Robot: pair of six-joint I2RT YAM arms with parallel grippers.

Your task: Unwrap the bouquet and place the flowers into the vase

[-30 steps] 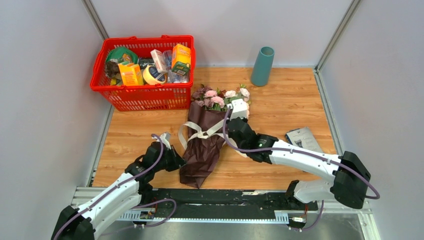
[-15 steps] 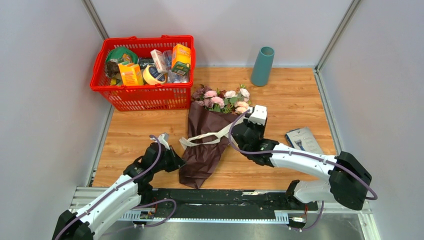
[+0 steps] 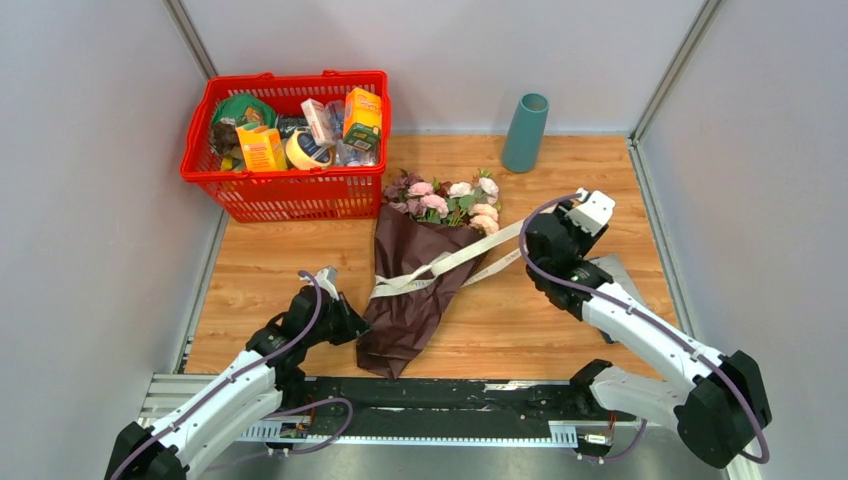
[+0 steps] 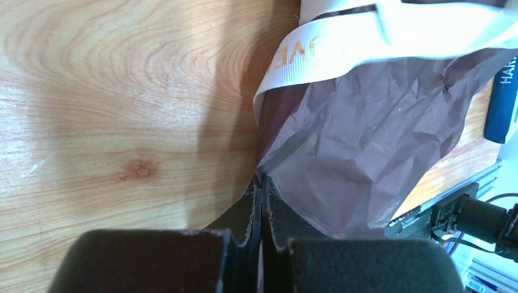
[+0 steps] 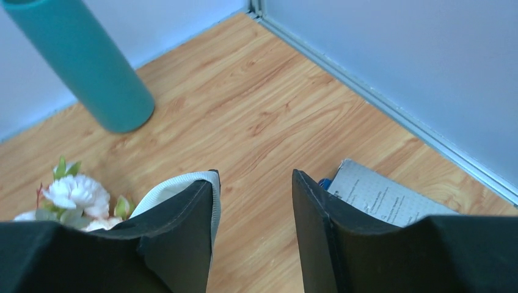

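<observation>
Bouquet point(image 3: 415, 275) of pink and cream artificial flowers in dark burgundy crinkled paper lies mid-way on the wooden surface point(image 3: 570, 190). My left hand point(image 4: 261, 188) is clenched on its paper's lower edge. My right hand point(image 5: 253, 183) gapes, with the cream ribbon point(image 3: 462, 257) against one finger.

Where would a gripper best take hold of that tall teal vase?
Around its narrower upper part, just below the mouth, coming in level from the near side. The vase stands upright and tapers upward, so it is probably easiest to span there; the back wall is close behind it.
</observation>
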